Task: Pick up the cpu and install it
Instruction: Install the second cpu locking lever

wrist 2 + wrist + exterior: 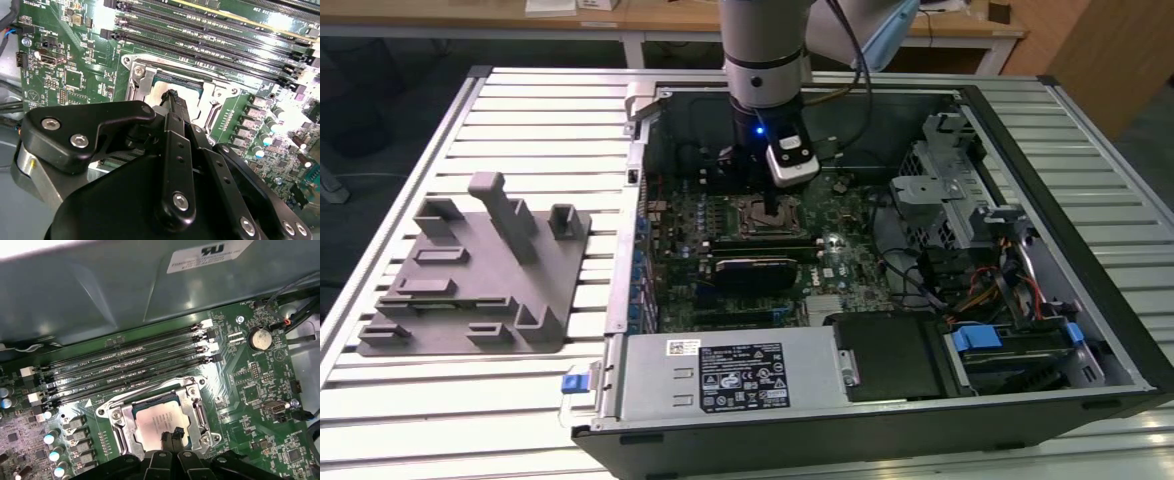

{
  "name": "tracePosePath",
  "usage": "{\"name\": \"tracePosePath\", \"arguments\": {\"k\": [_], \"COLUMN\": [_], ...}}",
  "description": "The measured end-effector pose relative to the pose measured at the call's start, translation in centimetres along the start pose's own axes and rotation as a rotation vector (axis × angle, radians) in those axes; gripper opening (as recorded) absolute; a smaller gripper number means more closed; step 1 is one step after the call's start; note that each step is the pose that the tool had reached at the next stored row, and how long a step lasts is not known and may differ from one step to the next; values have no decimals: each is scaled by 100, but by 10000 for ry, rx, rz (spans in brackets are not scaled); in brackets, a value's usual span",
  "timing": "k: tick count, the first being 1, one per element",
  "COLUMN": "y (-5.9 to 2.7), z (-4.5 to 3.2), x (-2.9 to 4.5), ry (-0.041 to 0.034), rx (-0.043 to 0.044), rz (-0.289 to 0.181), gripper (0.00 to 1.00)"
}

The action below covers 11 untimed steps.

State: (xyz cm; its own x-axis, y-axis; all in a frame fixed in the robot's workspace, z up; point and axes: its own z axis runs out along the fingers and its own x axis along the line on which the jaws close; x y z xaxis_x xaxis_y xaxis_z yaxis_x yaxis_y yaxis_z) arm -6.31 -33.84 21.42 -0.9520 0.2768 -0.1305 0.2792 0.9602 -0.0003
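Observation:
The cpu (155, 421), a small square chip with a pale silver top, lies flat inside the open motherboard socket (199, 407). In the second wrist view part of the cpu (159, 92) shows past the black linkage. My gripper (172, 435) hangs straight over the socket (754, 218) in the exterior view. Its narrow black fingertips (173, 98) are shut together, with the tips over the near part of the chip's top. I cannot tell whether the tips touch the chip. Nothing is held between the fingers.
The open computer case (1014, 400) lies on a slatted metal table (520, 110). Memory slots (125, 367) run beside the socket. A grey plastic fixture with upright posts (474, 275) stands on the exterior view's left. A power supply (734, 375) and drive cages (947, 190) crowd the case.

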Motion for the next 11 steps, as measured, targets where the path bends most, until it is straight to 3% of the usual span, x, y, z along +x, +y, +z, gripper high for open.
{"name": "tracePosePath", "arguments": {"k": [5,11], "y": [0,-16], "z": [-90,-107], "x": [-12,-21], "ry": [0,0], "rx": [1,-1], "rz": [0,0], "gripper": [11,11]}}
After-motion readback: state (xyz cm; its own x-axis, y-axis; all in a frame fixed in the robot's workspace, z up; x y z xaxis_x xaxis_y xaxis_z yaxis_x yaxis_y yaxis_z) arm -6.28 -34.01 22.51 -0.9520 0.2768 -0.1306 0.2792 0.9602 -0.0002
